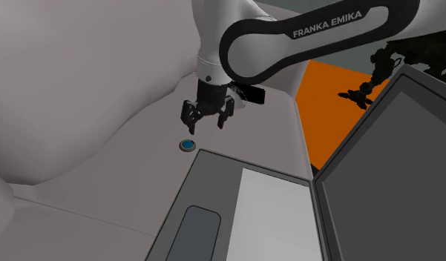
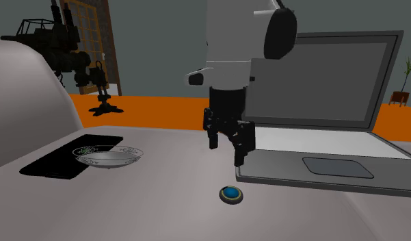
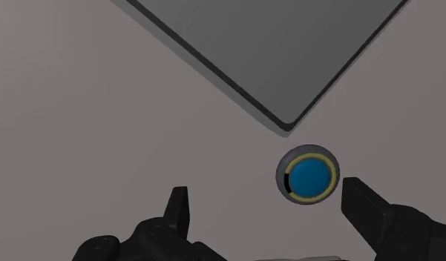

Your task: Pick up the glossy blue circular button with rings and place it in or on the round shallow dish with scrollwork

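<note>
The blue button (image 1: 187, 145), round with a yellow ring and a grey rim, lies flat on the grey surface close to the laptop's corner. My gripper (image 1: 205, 122) hangs open above and a little beyond it, holding nothing. In the wrist view the button (image 3: 307, 176) sits just inside one fingertip (image 3: 361, 202), off the middle of the gripper (image 3: 269, 207). The second exterior view has the gripper (image 2: 227, 149) well above the button (image 2: 231, 194). The shallow round dish (image 2: 108, 157) with scrollwork on its rim rests towards that view's left, partly over a flat black pad (image 2: 50, 166).
An open grey laptop (image 2: 334, 161) stands right beside the button, its screen upright (image 1: 392, 170). A large pale rounded shape (image 1: 65, 89) rises along the shoulder view's left. Beyond the surface are an orange floor (image 1: 329, 104) and a dark legged figure (image 2: 60, 51).
</note>
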### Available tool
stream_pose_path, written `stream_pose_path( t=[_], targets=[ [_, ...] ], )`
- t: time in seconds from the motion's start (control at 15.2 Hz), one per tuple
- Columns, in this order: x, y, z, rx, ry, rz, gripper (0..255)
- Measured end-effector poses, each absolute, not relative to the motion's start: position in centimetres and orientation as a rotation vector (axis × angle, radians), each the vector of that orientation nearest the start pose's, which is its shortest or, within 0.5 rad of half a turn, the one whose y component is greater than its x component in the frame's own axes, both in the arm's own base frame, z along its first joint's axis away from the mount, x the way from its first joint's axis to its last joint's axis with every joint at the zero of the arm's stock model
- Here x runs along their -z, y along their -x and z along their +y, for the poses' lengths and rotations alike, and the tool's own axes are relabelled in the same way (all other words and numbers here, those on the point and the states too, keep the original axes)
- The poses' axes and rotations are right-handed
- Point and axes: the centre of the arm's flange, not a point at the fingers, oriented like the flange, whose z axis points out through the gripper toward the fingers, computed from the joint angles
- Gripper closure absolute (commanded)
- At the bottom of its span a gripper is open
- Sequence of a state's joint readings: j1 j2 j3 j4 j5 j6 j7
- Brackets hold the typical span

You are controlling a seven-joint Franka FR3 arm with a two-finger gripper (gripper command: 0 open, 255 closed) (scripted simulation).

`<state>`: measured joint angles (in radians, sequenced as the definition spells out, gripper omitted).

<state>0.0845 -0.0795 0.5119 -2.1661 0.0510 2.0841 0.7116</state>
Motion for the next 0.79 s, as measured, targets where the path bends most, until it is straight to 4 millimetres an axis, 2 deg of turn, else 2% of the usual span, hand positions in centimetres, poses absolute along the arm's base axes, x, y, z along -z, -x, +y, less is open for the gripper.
stream_pose_path(
  t=[0.26, 0.46, 0.79],
  targets=[
    [-40.8, -44.8, 33.5, -0.005, 3.119, 0.244, 0],
    [-39.4, -45.3, 34.2, -0.003, 3.116, 0.249, 0],
    [-36.8, -45.4, 34.2, -0.002, 3.116, 0.25, 0]
  ],
)
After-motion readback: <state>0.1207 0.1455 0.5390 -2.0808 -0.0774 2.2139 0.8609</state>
